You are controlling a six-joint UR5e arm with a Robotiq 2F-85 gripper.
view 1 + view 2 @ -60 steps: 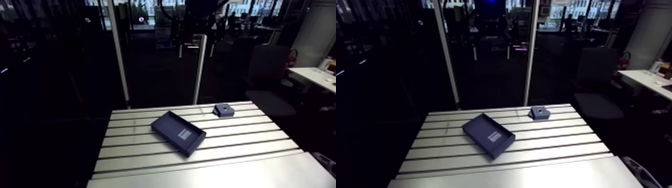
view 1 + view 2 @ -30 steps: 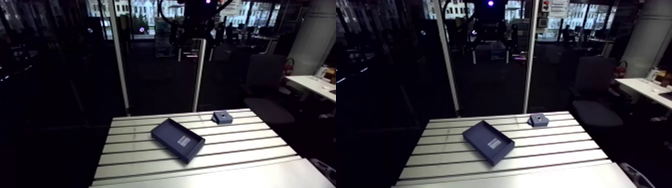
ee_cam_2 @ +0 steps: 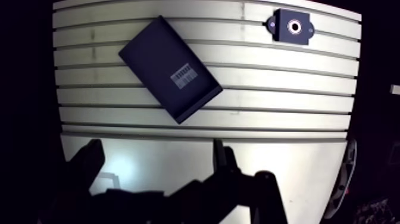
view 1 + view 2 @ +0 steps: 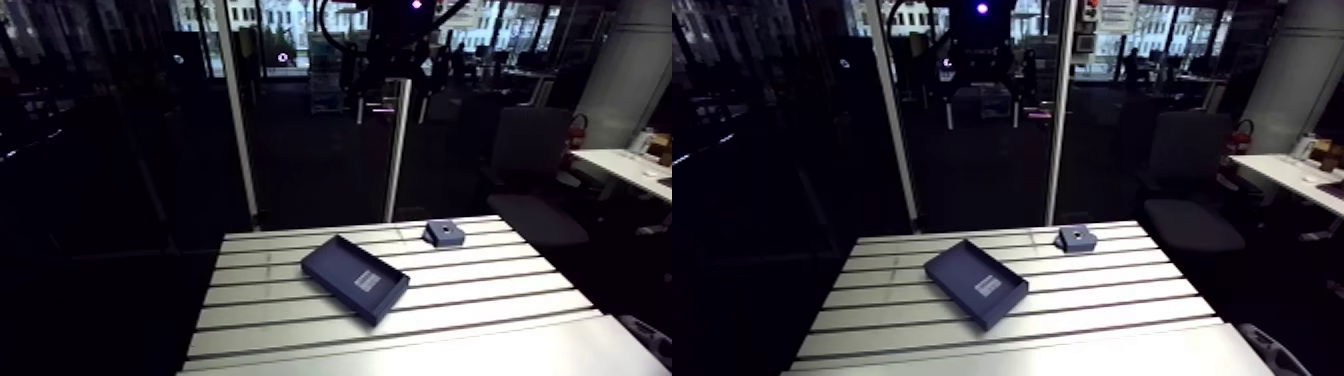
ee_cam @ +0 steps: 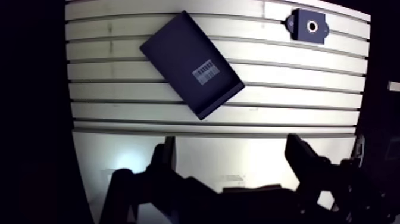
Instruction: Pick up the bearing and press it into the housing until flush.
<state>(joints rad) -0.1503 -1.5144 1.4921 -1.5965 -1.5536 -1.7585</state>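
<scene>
The housing [image 5: 309, 25] is a small dark block with a round hole ringed in pale metal, lying at the table's far edge; the arm view shows the housing [image 4: 444, 233] at the back right. I cannot make out a separate bearing in any view. My gripper [image 5: 232, 158] hangs high above the near part of the table, open, with nothing between its fingers [image 5: 163, 159]. Both the housing and the tray lie well ahead of it.
A shallow dark blue tray [image 5: 191, 64] with a white barcode label lies askew in the middle of the slotted aluminium table [image 5: 297, 83], short of the housing. The near strip of the table [image 4: 480, 350] is smooth and unslotted.
The whole arm view has shifted, so the camera moved with the arm; the tray and housing keep their places on the table. Almost nothing differs from just before.
</scene>
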